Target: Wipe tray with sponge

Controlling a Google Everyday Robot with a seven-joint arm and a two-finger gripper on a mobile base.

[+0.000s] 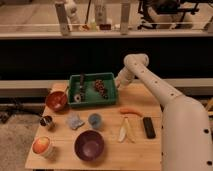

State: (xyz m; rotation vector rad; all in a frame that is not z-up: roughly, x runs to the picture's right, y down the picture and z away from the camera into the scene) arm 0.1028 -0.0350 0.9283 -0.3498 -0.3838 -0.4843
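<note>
The green tray (93,103) stands at the back middle of the wooden table. Inside it lie a dark upright utensil (81,81), a small white round thing (77,97) and a brown knobbly cluster (101,87). A grey-blue crumpled piece that looks like the sponge (75,120) lies on the table just in front of the tray, apart from the gripper. My white arm reaches in from the right, and my gripper (119,84) sits at the tray's right rim, pointing down and left.
A red bowl (56,100) stands left of the tray, a small tin (47,121) and a cup with an orange fruit (42,146) at front left. A blue cup (95,119), purple bowl (89,145), carrot (131,111), pale peel (125,130) and black block (148,127) lie in front.
</note>
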